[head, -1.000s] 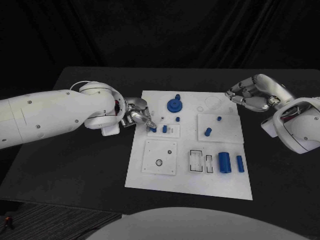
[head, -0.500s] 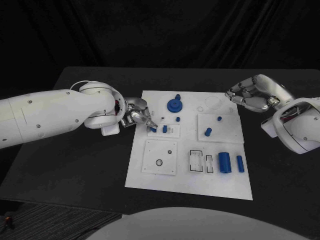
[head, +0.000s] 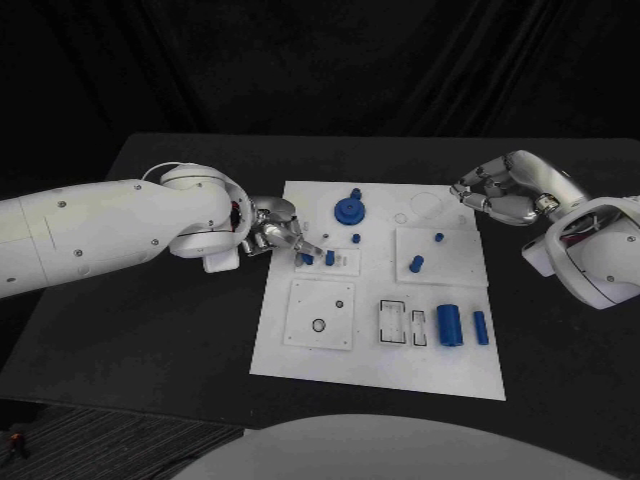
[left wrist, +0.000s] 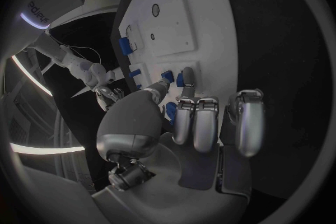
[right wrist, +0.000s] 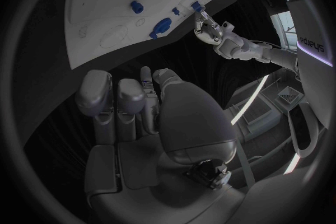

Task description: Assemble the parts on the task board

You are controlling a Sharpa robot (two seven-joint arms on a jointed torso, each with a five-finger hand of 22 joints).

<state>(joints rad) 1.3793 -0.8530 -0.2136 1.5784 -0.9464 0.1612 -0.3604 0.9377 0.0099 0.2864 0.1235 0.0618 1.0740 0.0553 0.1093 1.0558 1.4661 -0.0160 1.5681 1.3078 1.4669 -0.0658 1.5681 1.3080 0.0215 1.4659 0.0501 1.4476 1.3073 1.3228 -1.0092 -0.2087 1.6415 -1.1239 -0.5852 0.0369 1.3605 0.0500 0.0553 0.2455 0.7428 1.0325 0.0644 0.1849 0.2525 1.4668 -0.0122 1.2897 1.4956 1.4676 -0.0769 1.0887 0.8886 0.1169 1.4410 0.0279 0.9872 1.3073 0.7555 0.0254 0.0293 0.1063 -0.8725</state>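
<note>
The white task board (head: 385,350) lies in the middle of the table. My left hand (head: 274,232) is at the board's left edge, thumb and a finger hovering over a small blue peg (head: 307,258) on a small square plate; a second peg (head: 330,257) stands beside it. In the left wrist view the fingertips (left wrist: 187,74) are beside that peg (left wrist: 180,79). My right hand (head: 505,190) hovers off the board's far right corner, fingers curled in with nothing held. A blue gear (head: 349,210) sits at the board's far side.
Two blue cylinders (head: 450,325) (head: 480,327) lie at the board's near right. Another blue part (head: 417,264) and a small peg (head: 438,238) sit on the right square plate. A plate with a round hole (head: 320,315) lies near left. Black table (head: 147,320) surrounds the board.
</note>
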